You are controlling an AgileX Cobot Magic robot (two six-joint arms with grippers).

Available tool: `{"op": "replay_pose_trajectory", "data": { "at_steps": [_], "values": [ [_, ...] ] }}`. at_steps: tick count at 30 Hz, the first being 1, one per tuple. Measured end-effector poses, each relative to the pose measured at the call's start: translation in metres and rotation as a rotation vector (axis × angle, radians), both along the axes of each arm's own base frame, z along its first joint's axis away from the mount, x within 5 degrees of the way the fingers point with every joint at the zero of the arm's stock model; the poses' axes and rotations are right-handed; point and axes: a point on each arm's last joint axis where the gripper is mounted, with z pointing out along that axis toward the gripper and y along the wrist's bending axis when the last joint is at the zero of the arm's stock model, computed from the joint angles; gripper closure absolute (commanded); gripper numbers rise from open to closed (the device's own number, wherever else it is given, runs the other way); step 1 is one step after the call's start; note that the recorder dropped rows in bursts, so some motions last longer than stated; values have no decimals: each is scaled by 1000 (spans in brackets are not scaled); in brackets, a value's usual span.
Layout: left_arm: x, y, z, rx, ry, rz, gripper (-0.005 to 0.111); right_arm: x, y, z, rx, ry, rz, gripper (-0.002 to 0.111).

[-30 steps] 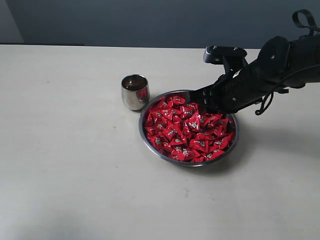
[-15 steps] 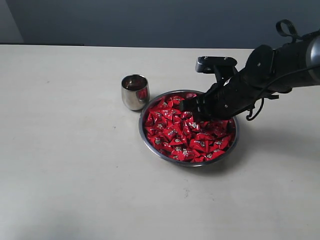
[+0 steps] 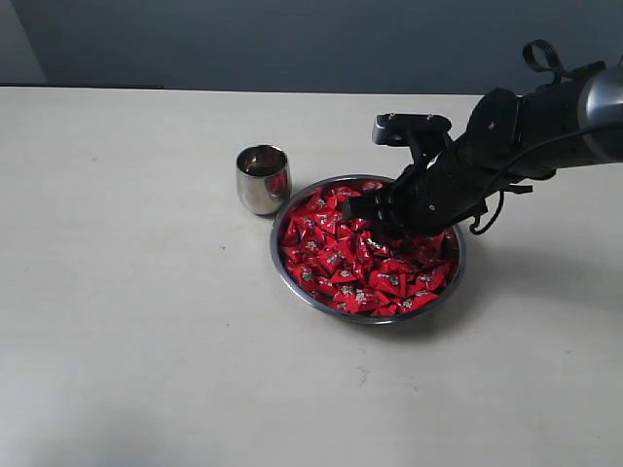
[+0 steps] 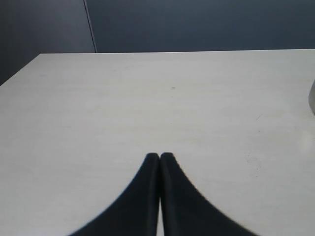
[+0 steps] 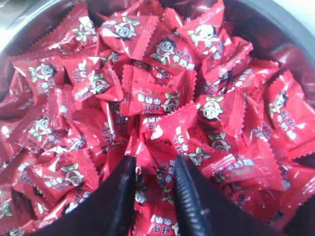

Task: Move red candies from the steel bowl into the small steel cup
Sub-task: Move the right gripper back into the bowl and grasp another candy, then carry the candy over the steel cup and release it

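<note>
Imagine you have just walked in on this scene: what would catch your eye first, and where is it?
The heap of shiny red candies filling the steel bowl right of the table's centre stands out first. Next comes the black right gripper, reaching in from the right with its jaws apart and a wrapper between them. The small steel cup stands just beside the bowl, to the left and farther back.

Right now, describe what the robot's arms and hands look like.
The right arm is matte black and bulky, with looped black cables at its wrist and a small black box-like camera mount on top. The right hand has two slim, curved black fingers. The left hand shows two tapering black fingers. No markings visible.
</note>
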Motion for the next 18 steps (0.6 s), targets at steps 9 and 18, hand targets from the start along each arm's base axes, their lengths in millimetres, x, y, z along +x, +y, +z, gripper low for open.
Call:
{"op": "replay_pose_trajectory", "data": {
  "at_steps": [9, 18],
  "values": [
    [0, 0, 0, 0, 0, 0, 106, 0, 0, 0, 0, 0, 0, 109],
    [0, 0, 0, 0, 0, 0, 106, -2, -2, 24, 21, -65, 17, 109]
  ]
}}
